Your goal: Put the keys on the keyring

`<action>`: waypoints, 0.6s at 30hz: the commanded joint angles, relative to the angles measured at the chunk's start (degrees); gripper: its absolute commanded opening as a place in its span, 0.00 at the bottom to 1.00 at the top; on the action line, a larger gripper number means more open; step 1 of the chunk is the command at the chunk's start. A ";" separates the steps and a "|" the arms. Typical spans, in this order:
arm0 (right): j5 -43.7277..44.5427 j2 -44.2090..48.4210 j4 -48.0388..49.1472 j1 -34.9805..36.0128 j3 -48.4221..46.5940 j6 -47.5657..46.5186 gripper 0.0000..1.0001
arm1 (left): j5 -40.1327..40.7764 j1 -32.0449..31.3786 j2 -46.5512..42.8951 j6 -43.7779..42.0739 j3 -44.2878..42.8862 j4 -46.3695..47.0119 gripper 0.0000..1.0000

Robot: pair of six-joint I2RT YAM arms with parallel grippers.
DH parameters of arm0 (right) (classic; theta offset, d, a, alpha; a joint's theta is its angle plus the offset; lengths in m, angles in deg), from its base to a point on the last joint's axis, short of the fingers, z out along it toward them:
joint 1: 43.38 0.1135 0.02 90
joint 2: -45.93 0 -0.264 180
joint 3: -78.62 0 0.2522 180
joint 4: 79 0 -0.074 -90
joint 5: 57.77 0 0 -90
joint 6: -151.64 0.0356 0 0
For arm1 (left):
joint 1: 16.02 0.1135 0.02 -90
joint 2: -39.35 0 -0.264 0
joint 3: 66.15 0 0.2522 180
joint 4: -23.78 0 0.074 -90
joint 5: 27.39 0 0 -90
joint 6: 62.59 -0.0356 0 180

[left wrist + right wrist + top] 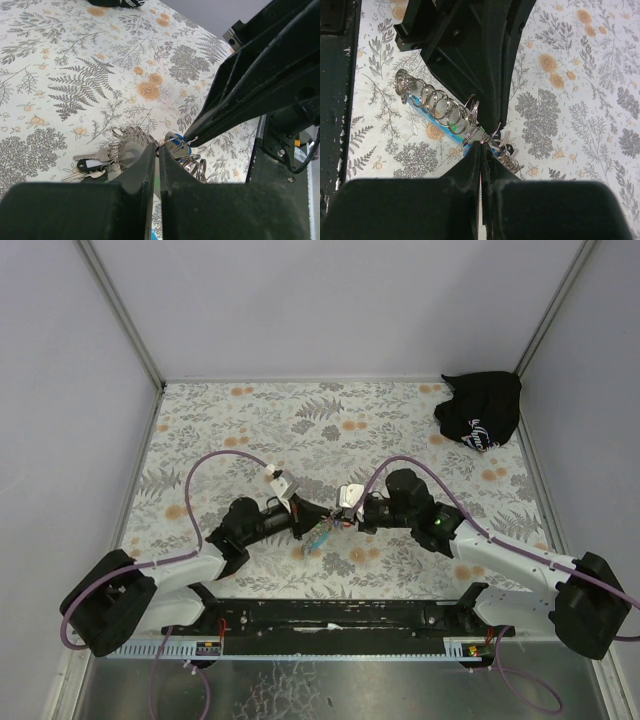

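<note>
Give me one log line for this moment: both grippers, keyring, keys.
left gripper: shut, tip at keyring | right gripper: shut, tip at same spot | keys: hanging from keyring | what is pinched: unclear

soft, even light comes from overhead, and i see the tabletop [340,420] bright, with only faint shadows. the metal of the keyring [440,107] throws small glints. in the wrist views the left gripper [159,150] and right gripper [481,147] fill the near edge, dark, almost featureless and slightly soft, while the print beyond stays sharp. the far-right black bag [480,410] shows little detail.
</note>
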State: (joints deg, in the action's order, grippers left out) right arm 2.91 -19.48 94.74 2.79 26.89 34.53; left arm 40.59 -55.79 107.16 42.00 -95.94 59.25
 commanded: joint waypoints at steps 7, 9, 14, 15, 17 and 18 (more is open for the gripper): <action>3.04 -1.23 -2.98 4.03 -3.97 -3.63 0.00 | 12.13 0.22 -5.25 10.61 -1.00 3.00 0.00; 4.01 -1.53 -3.30 4.56 -4.10 -3.99 0.00 | 13.34 0.24 -5.99 12.38 -0.88 2.90 0.00; 6.67 -2.31 -3.45 5.63 -4.29 -4.68 0.00 | 15.88 0.22 -7.82 18.53 1.72 6.41 0.00; 6.79 -2.42 -3.46 5.81 -4.35 -4.74 0.00 | 16.22 0.22 -7.98 19.30 2.10 7.06 0.00; 7.66 -2.74 -3.52 6.23 -4.50 -4.93 0.00 | 17.36 0.22 -8.17 20.81 3.04 8.54 0.00; 8.35 -2.93 -3.66 6.52 -4.63 -5.11 0.00 | 17.98 0.24 -8.23 21.69 3.64 9.67 0.00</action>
State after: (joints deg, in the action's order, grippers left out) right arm 10.93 -21.58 93.98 7.27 23.91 29.90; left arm 51.40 -56.14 100.65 58.81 -93.32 57.37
